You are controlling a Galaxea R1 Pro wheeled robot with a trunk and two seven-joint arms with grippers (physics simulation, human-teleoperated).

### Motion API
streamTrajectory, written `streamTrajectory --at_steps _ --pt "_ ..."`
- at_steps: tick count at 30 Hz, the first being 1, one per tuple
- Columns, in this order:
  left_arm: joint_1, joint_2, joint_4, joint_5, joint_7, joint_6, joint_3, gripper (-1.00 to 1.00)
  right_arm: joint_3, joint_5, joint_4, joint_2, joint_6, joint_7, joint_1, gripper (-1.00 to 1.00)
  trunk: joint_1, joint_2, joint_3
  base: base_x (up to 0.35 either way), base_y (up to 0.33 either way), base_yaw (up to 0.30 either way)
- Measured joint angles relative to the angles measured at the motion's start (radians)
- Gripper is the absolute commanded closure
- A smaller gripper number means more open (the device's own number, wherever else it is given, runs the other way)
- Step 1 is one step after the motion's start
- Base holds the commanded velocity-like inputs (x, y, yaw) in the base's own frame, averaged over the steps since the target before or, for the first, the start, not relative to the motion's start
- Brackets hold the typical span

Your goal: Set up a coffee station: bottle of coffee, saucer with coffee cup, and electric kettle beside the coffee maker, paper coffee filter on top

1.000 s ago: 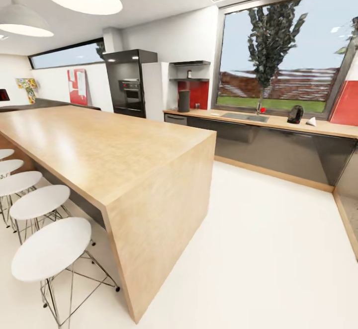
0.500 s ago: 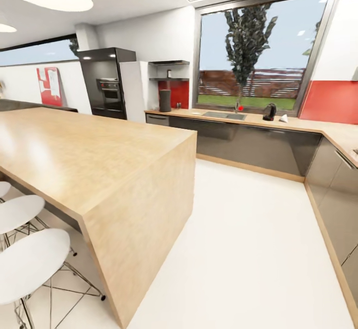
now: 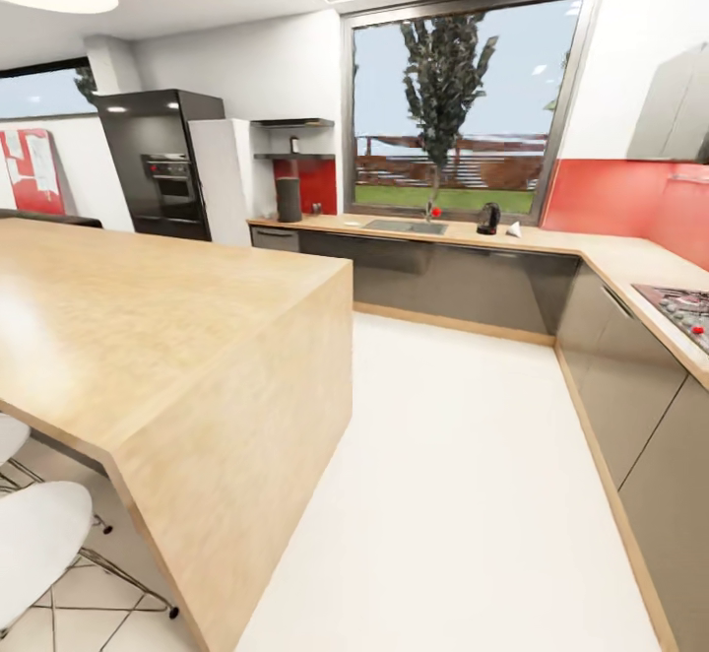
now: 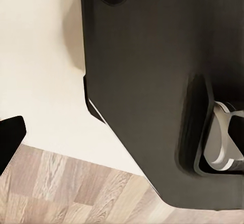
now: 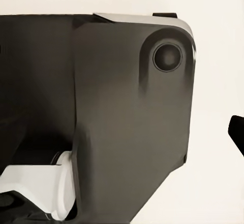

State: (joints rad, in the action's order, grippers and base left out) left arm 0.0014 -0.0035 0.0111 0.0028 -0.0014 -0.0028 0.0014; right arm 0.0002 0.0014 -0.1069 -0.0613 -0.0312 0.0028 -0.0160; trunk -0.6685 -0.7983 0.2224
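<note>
Facing open white floor (image 3: 463, 475) between the blocky wooden island (image 3: 197, 337) at left and glossy grey cabinets (image 3: 630, 406) at right, I cannot tell my fingers' spread.

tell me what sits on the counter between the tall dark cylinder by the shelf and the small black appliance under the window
In the head view, a recessed steel sink with a red-tipped tap lies between the tall dark cylinder and the small black appliance.

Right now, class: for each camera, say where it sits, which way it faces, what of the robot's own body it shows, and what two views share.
Head view: on the robot's head, facing across the kitchen toward the window counter, wooden island at left.
Left wrist view: near the left gripper, facing down past a dark robot body panel to pale floor.
Right wrist view: near the right gripper, facing a dark robot body panel.
Shared: both wrist views show dark robot body panels over pale floor.
</note>
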Motion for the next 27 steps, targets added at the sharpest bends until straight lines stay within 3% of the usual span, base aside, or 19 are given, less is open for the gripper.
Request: streamTrajectory --at_steps 27 --pt "0.0 0.0 0.0 0.0 0.0 0.0 0.001 -1.0 0.0 0.0 0.0 0.0 -0.001 0.0 0.0 -1.0 0.104 0.189 -0.072 0.0 0.0 -0.25"
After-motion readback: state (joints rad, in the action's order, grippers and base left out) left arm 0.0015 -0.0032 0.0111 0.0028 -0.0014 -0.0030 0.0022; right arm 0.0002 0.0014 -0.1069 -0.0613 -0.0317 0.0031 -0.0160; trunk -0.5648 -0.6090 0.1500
